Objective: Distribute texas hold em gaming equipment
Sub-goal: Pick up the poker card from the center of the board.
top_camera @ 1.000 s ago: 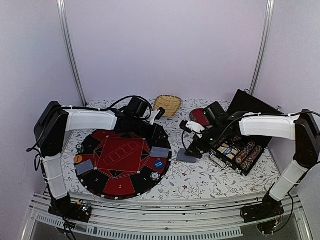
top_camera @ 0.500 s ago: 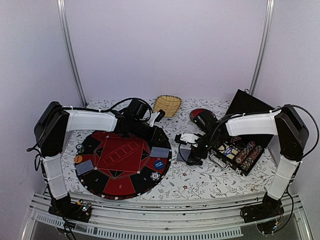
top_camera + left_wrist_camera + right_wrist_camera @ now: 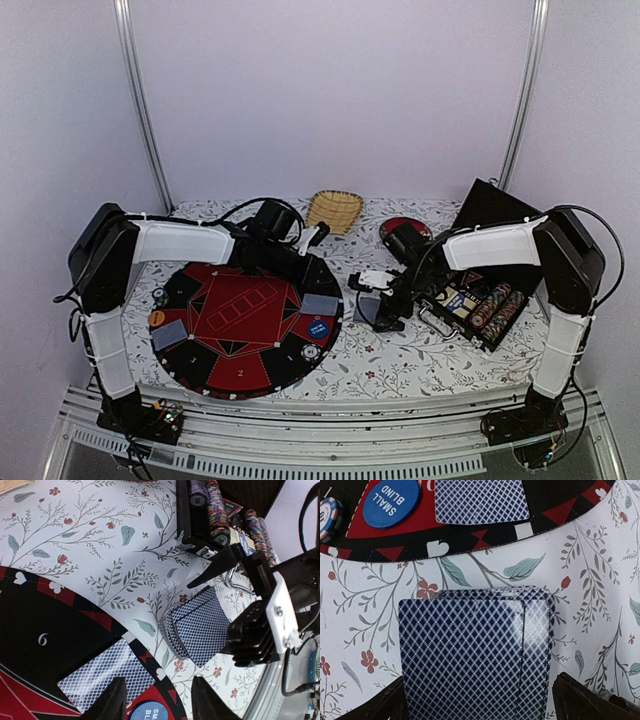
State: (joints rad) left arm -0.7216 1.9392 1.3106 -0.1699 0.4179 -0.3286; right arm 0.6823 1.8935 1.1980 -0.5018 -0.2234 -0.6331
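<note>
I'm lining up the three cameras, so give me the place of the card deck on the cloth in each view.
Top external: deck right of centre, between the mat and the chip case.
Left wrist: deck right of centre.
Right wrist: deck fills the lower middle.
Shared landmark: blue small-blind button, at the bottom edge in left wrist, top left in right wrist.

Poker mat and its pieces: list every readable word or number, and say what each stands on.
"SMALL BLIND" on the blue button.
"6" on a black segment of the poker mat.
"2" on the mat's near-edge segment, in the top view.
Markings on the striped chip and on the chips in the case: too small to read.
</note>
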